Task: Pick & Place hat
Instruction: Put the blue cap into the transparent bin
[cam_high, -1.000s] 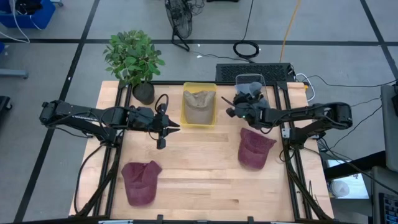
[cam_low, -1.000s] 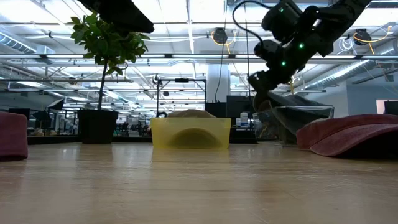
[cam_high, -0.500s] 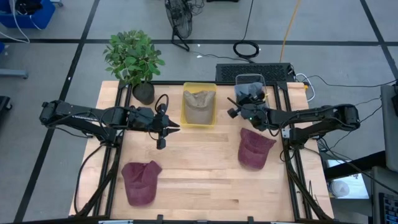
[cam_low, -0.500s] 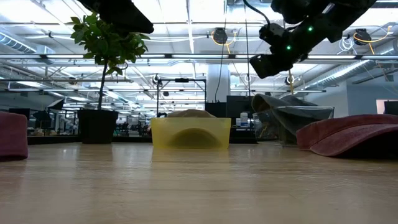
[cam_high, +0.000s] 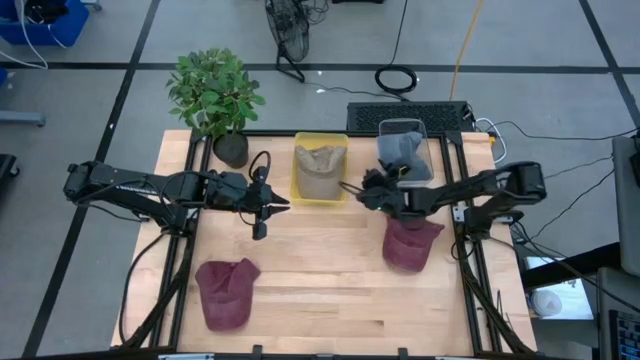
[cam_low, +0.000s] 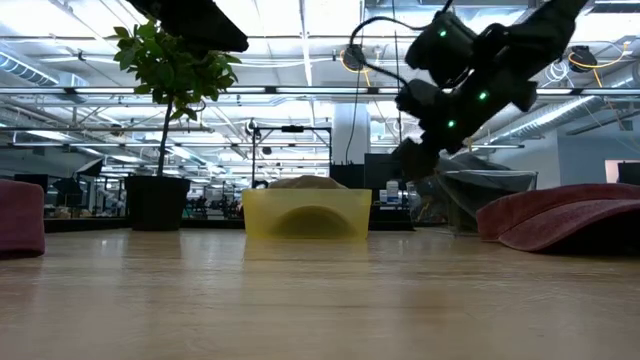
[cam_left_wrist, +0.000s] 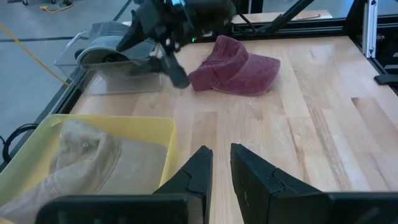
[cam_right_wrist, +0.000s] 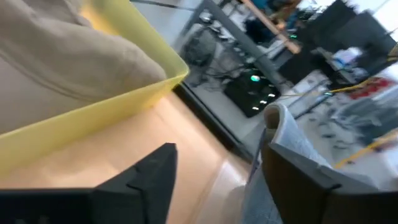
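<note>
The right hand (cam_high: 362, 193), half open and empty, hangs mid-frame above the worktop (cam_high: 320, 270), near the grey hat.

Yellow bin (cam_left_wrist: 124, 134) cut off by frame edge.

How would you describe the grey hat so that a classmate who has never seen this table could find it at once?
Start at the potted plant in the table's far left corner and follow the far edge past the yellow bin holding a tan hat. Next comes a clear bin near the far right corner; the grey hat sits in it. It is the only grey one: both hats lying on the bare wood are maroon.
</note>
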